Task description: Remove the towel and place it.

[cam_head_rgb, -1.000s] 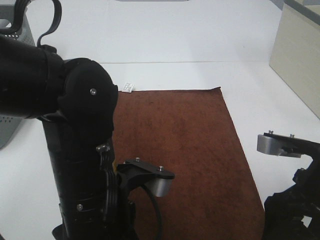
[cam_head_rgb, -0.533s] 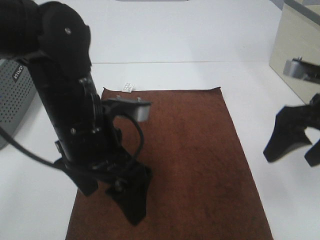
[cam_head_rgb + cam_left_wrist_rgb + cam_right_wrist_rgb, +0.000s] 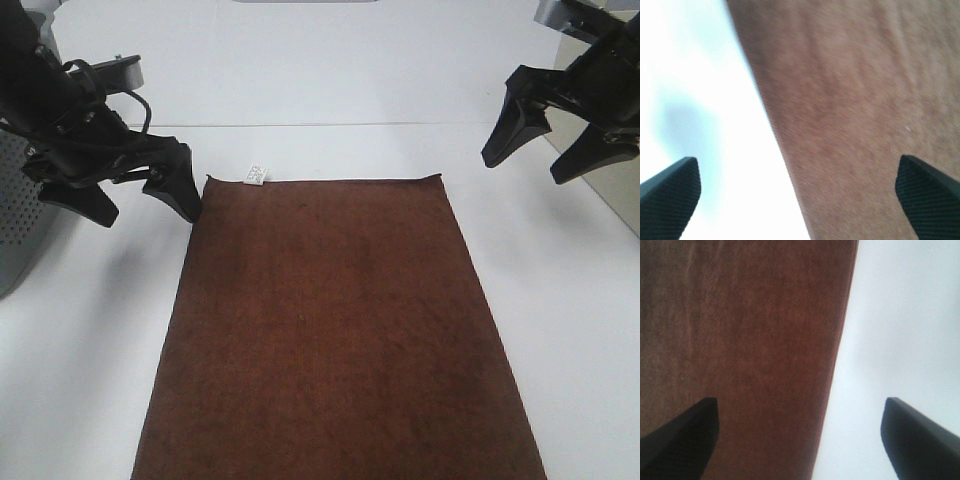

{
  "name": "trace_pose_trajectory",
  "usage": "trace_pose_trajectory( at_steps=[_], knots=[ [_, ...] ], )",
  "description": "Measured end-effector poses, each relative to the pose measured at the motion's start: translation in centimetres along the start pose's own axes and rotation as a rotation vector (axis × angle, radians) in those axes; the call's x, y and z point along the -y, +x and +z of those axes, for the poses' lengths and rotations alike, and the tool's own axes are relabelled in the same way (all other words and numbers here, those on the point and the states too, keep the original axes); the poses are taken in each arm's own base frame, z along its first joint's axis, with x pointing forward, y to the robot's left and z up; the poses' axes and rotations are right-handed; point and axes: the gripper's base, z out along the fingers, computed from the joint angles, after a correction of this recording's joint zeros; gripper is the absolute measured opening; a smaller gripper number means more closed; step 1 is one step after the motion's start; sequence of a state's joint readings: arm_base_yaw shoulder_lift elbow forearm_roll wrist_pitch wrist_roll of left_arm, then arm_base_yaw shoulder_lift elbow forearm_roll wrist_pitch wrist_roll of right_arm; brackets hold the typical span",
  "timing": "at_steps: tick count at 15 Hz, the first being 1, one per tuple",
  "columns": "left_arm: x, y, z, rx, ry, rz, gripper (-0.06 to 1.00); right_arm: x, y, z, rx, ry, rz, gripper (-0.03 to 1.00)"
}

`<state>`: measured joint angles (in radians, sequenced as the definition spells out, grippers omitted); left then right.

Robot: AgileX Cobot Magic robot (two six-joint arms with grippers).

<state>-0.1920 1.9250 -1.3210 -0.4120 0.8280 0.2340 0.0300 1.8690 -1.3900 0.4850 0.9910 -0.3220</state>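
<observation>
The towel (image 3: 340,330) is a dark reddish-brown cloth lying flat and spread on the white table, with a small white tag (image 3: 255,175) at its far short edge. My left gripper (image 3: 140,208) is open and empty, just off the towel's far left corner. My right gripper (image 3: 527,168) is open and empty, beyond the towel's far right corner. In the left wrist view the gripper (image 3: 797,200) straddles the towel's (image 3: 865,100) edge. In the right wrist view the gripper (image 3: 800,440) straddles the towel's (image 3: 740,340) other long edge.
A grey perforated basket (image 3: 15,230) stands at the left edge, beside the left arm. A beige box (image 3: 600,150) stands at the far right, behind the right gripper. White table (image 3: 570,330) shows around the towel.
Both arms have pulled back from the near side toward the far corners. The left arm no longer covers the towel, which now shows whole and flat.
</observation>
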Motion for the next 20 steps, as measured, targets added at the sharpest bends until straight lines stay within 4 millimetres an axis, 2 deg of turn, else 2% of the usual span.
trace_pose_trajectory(
  at_steps=[2, 5, 8, 11, 13, 15, 20],
  knots=[
    [-2.0, -1.9, 0.9, 0.026, 0.020, -0.028, 0.98, 0.9, -2.5, 1.6, 0.004, 0.000, -0.028, 0.84],
    [-3.4, -6.0, 3.4, 0.079, 0.046, 0.000, 0.98, 2.4, -5.4, 4.3, 0.000, 0.000, -0.049, 0.84],
    [-4.3, -9.2, 6.7, 0.078, 0.066, 0.032, 0.98, 3.7, -7.3, 6.8, -0.007, -0.002, -0.064, 0.84],
    [-4.8, -11.3, 8.6, 0.077, 0.087, 0.051, 0.98, 5.0, -7.9, 9.6, -0.050, -0.010, -0.062, 0.84],
    [-5.1, -11.7, 10.0, 0.076, 0.112, 0.035, 0.98, 5.7, -8.1, 11.4, -0.037, -0.022, -0.039, 0.84],
    [-5.1, -11.7, 10.5, 0.075, 0.127, 0.026, 0.98, 5.9, -8.3, 12.3, -0.020, -0.051, -0.020, 0.84],
    [-5.1, -11.8, 10.5, 0.078, 0.130, 0.024, 0.98, 5.7, -8.6, 12.7, -0.003, -0.085, 0.005, 0.84]
  ],
)
